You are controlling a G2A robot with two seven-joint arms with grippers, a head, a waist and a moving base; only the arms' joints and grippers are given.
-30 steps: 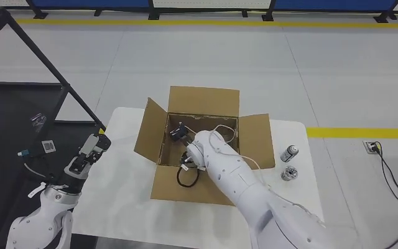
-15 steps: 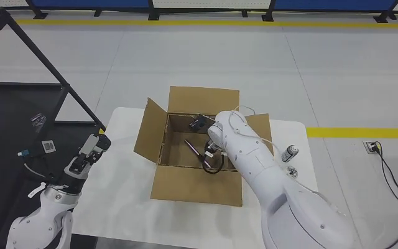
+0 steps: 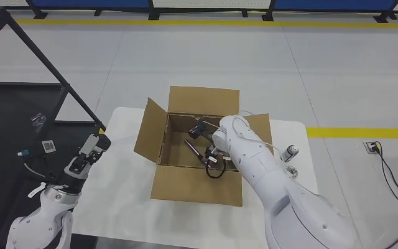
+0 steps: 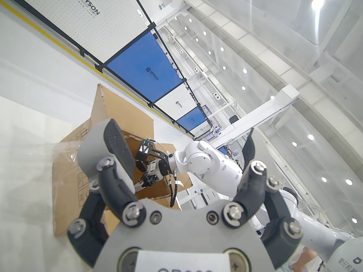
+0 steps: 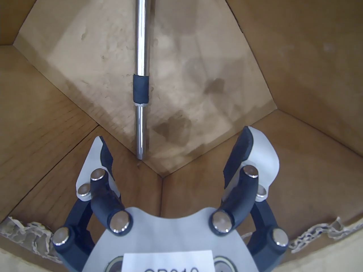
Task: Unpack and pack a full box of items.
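An open cardboard box [image 3: 186, 183] stands mid-table with its flaps spread. On its floor lies a thin metal rod with a black band [image 5: 141, 57], also seen as a dark stick [image 3: 192, 149] from above. My right gripper [image 5: 173, 142] hangs open inside the box [image 5: 312, 57], just above the floor, with the rod's near end close to one finger and nothing between the pads. From above, the right gripper [image 3: 209, 155] is in the box's middle. My left gripper [image 4: 181, 131] is open and empty, tilted upward at the table's left edge [image 3: 93, 146], away from the box [image 4: 85, 154].
Two small cans [image 3: 290, 153] [image 3: 288, 173] stand on the white table [image 3: 124, 187] right of the box. A black cable loop [image 3: 215, 169] hangs from the right wrist inside the box. A dark frame and mesh [image 3: 37, 112] border the table's left side.
The right gripper has swung from the left half of the box toward its middle and stayed inside it. The left arm has kept still.
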